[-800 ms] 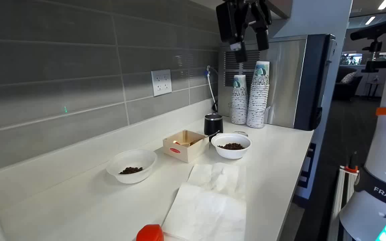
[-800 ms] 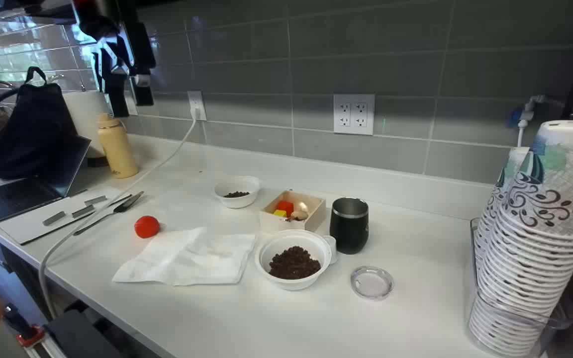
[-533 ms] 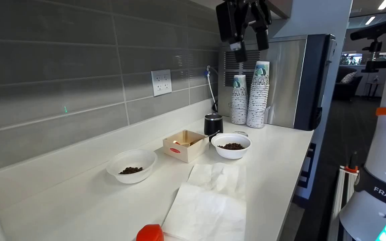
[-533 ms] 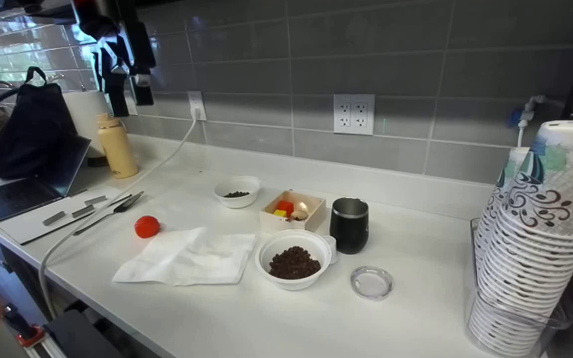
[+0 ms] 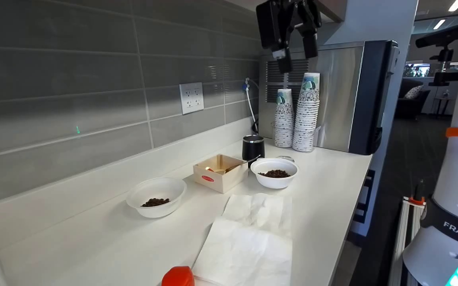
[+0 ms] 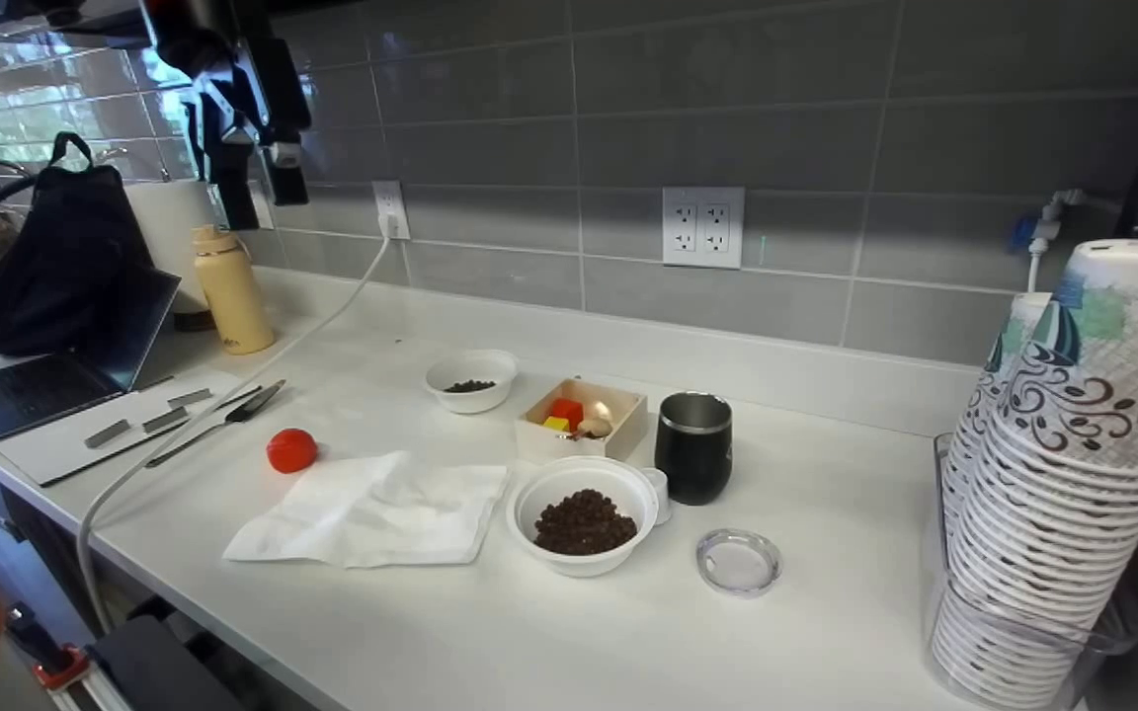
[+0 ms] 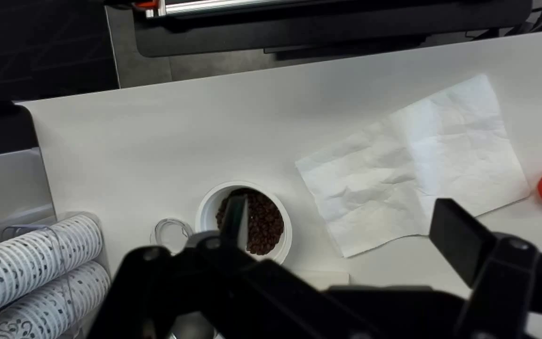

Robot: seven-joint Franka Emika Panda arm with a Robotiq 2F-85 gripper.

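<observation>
My gripper (image 5: pixel 297 57) is open and empty, high above the white counter; it also shows in an exterior view (image 6: pixel 263 200). In the wrist view its fingers are wide apart (image 7: pixel 341 207), with one fingertip overlapping a white bowl (image 7: pixel 287 235) of dark brown pieces far below. That bowl stands beside a small wooden box (image 6: pixel 569 446) holding red, yellow and other small things. A second white bowl (image 5: pixel 159 186) holds fewer dark pieces. White paper napkins (image 7: pixel 407 169) lie flat on the counter. A round red object (image 6: pixel 291 450) lies close to them. The gripper touches nothing.
A black tumbler (image 6: pixel 695 454) and a clear lid (image 6: pixel 738 561) stand near the fuller bowl. Tall paper cup stacks (image 5: pixel 306 115) stand by a steel machine (image 5: pixel 338 99). A white cable (image 6: pixel 233 390), fork (image 6: pixel 218 425), laptop (image 6: pixel 36 390), backpack (image 6: pixel 60 262) and yellow bottle (image 6: pixel 233 296) are also there.
The gripper has shifted very slightly upward and stays open. The things on the counter have not moved.
</observation>
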